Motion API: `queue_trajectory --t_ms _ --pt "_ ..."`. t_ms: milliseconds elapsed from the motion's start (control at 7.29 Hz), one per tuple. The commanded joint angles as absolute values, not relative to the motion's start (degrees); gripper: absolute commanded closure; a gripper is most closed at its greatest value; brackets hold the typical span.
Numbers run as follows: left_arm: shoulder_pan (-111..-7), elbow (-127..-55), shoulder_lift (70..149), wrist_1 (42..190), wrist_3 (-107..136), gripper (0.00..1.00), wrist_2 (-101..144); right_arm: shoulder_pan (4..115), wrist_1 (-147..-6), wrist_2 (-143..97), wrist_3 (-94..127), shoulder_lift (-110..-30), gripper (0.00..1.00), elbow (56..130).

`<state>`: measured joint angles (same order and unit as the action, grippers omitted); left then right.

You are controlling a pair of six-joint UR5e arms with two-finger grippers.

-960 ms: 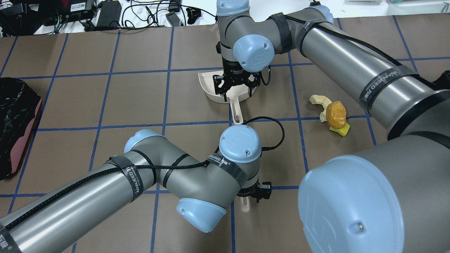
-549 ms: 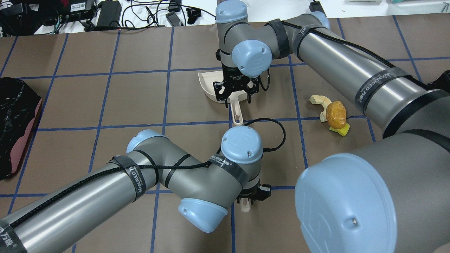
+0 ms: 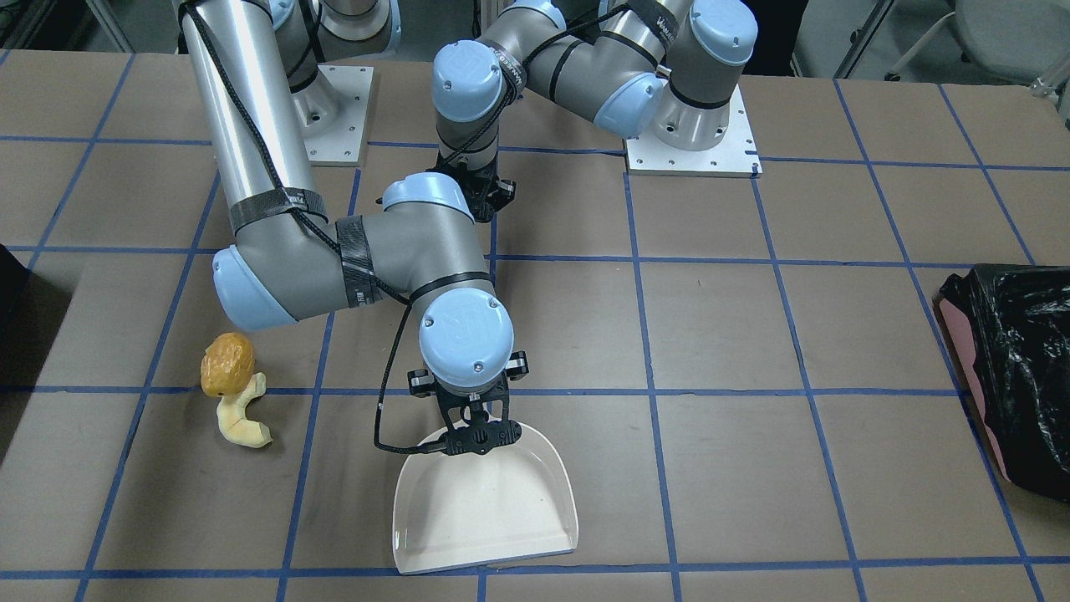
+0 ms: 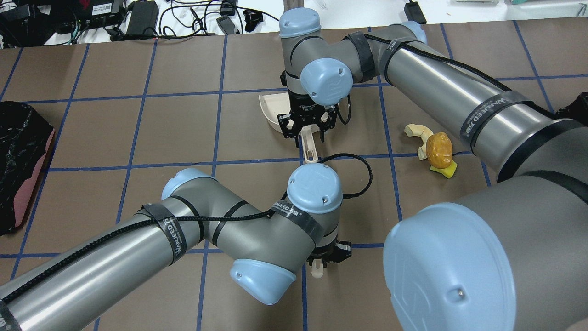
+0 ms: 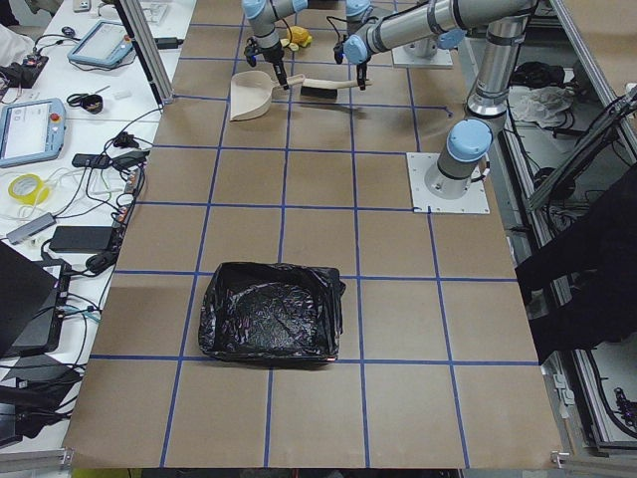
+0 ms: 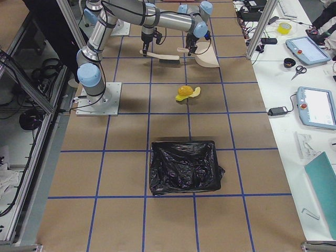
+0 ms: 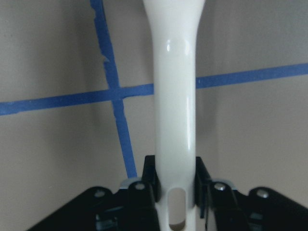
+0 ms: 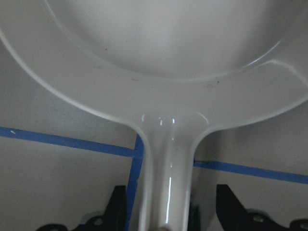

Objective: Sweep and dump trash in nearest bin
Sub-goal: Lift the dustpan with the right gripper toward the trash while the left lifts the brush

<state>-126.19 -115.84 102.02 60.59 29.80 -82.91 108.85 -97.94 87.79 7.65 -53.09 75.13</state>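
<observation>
My left claw (image 7: pixel 174 178) is clenched on the white brush handle (image 7: pixel 174 96): both fingers press against its sides, and the handle runs away from the wrist over a crossing of blue tape lines. The brush head is hidden under the arm in the overhead view. My right claw (image 4: pixel 306 133) is released. It stands straddling the dustpan handle (image 8: pixel 168 178), with the finger on the view's right side clearly apart from it. The dustpan (image 3: pixel 485 502) lies flat on the brown surface (image 4: pixel 174 133), its pan bare, its handle pointing towards the left claw. All trash lies together on the surface to the right of the dustpan, well apart from it. The orange-brown lump (image 4: pixel 438 149) touches the pale cream curved piece (image 4: pixel 415 133) and sits against the yellow-and-green sponge wedge (image 4: pixel 445 171). A black-lined right bin (image 6: pixel 184 144) stands at the right end, with the trash between it and the dustpan. A black-lined left bin (image 4: pixel 27 138) stands at the far left end.
</observation>
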Motion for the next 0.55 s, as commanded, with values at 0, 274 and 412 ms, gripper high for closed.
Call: queue_trajectory --t_ms 0,274,412 --pt "-125.4 -115.6 101.3 62.5 35.2 1.0 -82.5 108.9 -97.9 87.8 7.7 -53.2 0.53 75.1" --pt "-123.8 -115.8 100.6 63.2 36.1 1.0 -82.7 108.9 -97.3 87.9 7.6 -53.3 0.89 75.1" --pt "-123.1 -116.1 99.9 64.0 35.0 1.0 -83.0 108.9 -97.2 87.9 7.6 -53.4 0.98 75.1"
